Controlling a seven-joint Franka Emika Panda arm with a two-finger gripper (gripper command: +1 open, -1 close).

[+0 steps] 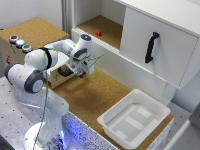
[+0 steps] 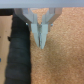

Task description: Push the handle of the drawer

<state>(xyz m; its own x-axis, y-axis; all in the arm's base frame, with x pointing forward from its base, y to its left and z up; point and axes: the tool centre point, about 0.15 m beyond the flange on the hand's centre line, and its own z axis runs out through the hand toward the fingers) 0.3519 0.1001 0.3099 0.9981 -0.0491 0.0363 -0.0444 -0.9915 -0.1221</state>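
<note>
The small light-wood drawer (image 1: 59,79) stands pulled out from the wooden box (image 1: 35,31) with coloured buttons (image 1: 20,43), at the exterior view's left. Its black handle (image 1: 65,72) is on the front, partly hidden by my arm. My gripper (image 1: 81,74) hangs just beside the drawer front, well above the cork table. In the wrist view the fingers (image 2: 37,31) are pressed together with nothing between them, and the gripper (image 2: 40,44) is close beside the black handle (image 2: 19,50), with a narrow gap showing between them.
A large white cabinet (image 1: 165,55) with a black door handle (image 1: 151,47) stands at the back right; a small red block (image 1: 98,33) sits in its open shelf. A white plastic tray (image 1: 150,107) lies on the cork table (image 1: 90,97) at the front right.
</note>
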